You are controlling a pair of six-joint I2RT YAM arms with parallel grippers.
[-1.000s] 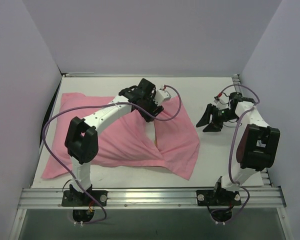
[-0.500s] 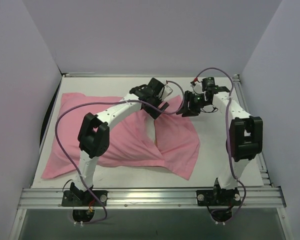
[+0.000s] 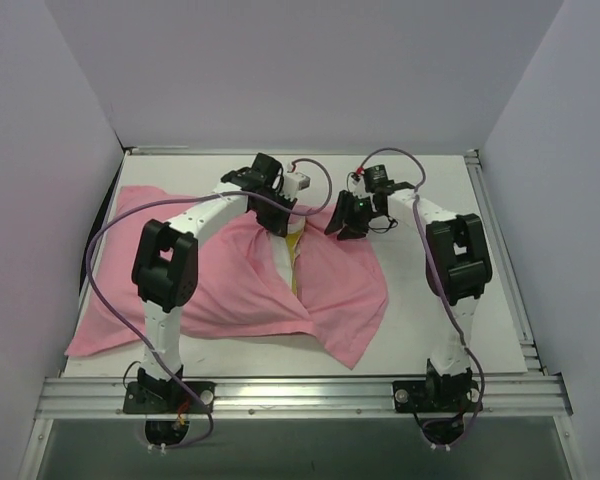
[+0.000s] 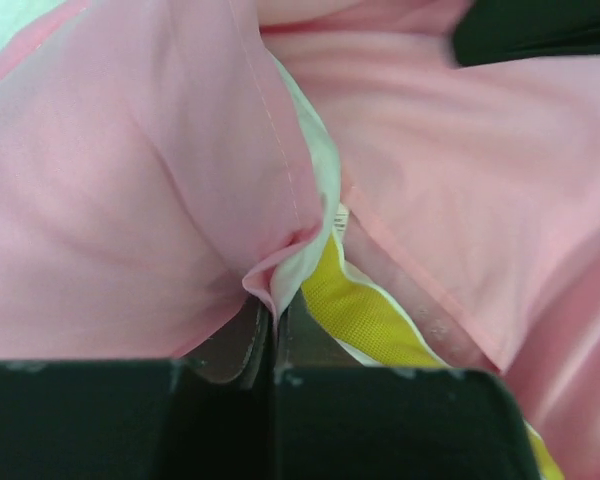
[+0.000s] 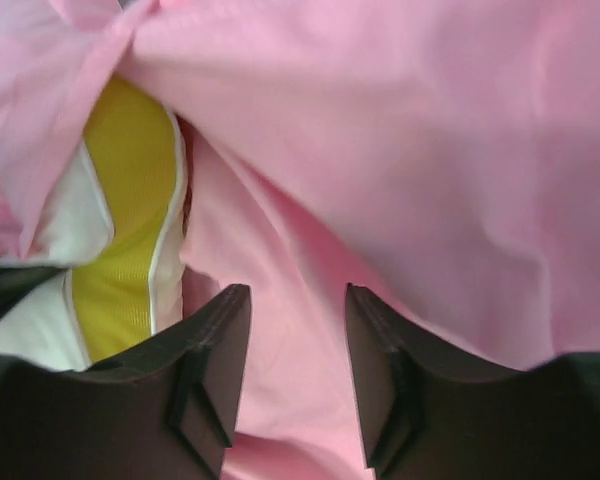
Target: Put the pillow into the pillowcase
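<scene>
Top external: pillowcase [image 3: 220, 285], wrinkled pink, spread on table [image 3: 430, 190] beneath both pincers; pillow [image 3: 292, 262], its white-and-yellow edge exposed just below left gripper [image 3: 280, 222]. Left wrist: left gripper pressed together, pinching a fold of pillowcase hem; yellow trim just beside the fingertips. Right wrist: right gripper [image 5: 298, 330] spread, over pink cloth; yellow trim beside one finger.

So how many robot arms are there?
2. The left arm comes from the near left; the left gripper pinches the pillowcase hem mid-table. The right arm comes from the near right; the right gripper is open over the pink cloth.
</scene>
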